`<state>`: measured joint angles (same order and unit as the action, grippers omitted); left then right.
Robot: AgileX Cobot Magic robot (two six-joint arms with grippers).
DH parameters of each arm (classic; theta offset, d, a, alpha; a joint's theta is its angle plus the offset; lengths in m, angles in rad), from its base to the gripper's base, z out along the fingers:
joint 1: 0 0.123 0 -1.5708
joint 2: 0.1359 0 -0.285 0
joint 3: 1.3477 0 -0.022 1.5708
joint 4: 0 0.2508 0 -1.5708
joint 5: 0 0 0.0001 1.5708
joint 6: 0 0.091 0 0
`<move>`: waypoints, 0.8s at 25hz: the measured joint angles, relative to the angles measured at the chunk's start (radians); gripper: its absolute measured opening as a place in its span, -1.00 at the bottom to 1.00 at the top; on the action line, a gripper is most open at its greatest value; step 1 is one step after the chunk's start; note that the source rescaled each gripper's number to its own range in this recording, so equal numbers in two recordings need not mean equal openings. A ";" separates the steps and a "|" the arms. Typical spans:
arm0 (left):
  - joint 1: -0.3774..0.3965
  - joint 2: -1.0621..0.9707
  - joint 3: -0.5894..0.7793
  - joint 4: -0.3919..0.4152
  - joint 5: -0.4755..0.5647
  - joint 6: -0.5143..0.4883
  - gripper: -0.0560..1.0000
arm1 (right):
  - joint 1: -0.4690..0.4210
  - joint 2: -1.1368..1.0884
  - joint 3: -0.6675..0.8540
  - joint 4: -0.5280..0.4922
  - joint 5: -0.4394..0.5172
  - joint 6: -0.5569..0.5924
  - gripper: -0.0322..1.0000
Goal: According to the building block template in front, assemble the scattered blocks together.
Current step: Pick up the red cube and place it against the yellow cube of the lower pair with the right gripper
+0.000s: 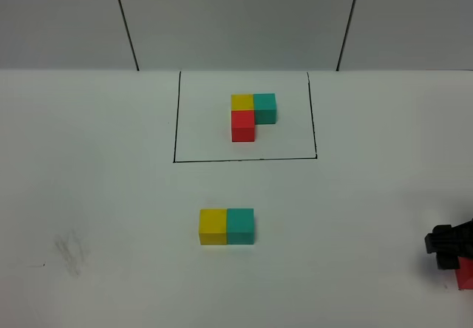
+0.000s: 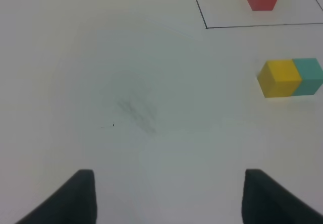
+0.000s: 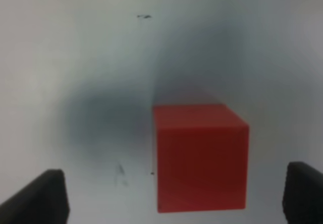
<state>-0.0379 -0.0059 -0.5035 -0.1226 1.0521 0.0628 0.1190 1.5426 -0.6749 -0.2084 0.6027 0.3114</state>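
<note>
The building block template is a yellow, teal and red L inside a black drawn rectangle at the back middle. A loose yellow cube and a loose teal cube sit touching side by side at the front middle; they also show in the left wrist view, yellow and teal. The loose red cube sits at the far right edge. My right gripper hovers over it, open, its fingers apart on either side of the red cube. My left gripper is open and empty over bare table.
The white table carries a faint grey smudge at the front left, also seen in the left wrist view. A grey panelled wall stands behind the table.
</note>
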 joint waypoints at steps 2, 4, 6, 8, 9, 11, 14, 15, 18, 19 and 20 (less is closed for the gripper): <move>0.000 0.000 0.000 0.000 0.000 0.000 -0.22 | -0.001 0.023 0.000 0.000 -0.014 0.000 0.66; 0.000 0.000 0.000 0.000 0.000 0.000 -0.22 | -0.017 0.044 0.000 0.000 -0.035 0.000 0.66; 0.000 0.000 0.000 0.000 0.000 0.000 -0.22 | -0.036 0.062 0.000 0.000 -0.042 0.000 0.66; 0.000 0.000 0.000 0.000 0.000 0.000 -0.22 | -0.055 0.079 0.000 0.000 -0.053 0.000 0.66; 0.000 0.000 0.000 0.000 0.000 0.000 -0.22 | -0.061 0.083 0.000 -0.001 -0.057 0.000 0.66; 0.000 0.000 0.000 0.000 0.000 0.000 -0.22 | -0.069 0.091 0.000 -0.001 -0.065 0.000 0.66; 0.000 0.000 0.000 0.000 0.000 0.000 -0.22 | -0.070 0.100 0.000 -0.001 -0.075 0.000 0.66; 0.000 0.000 0.000 0.000 0.000 0.000 -0.22 | -0.070 0.103 0.000 -0.001 -0.078 0.000 0.66; 0.000 0.000 0.000 0.000 0.000 0.000 -0.22 | -0.070 0.112 0.000 -0.001 -0.077 0.000 0.66; 0.000 0.000 0.000 0.000 0.000 0.000 -0.22 | -0.070 0.119 0.000 -0.001 -0.076 0.000 0.66; 0.000 0.000 0.000 0.000 0.000 0.000 -0.22 | -0.070 0.122 0.000 0.000 -0.073 0.000 0.66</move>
<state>-0.0379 -0.0059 -0.5035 -0.1226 1.0521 0.0628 0.0494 1.6649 -0.6749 -0.2083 0.5300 0.3114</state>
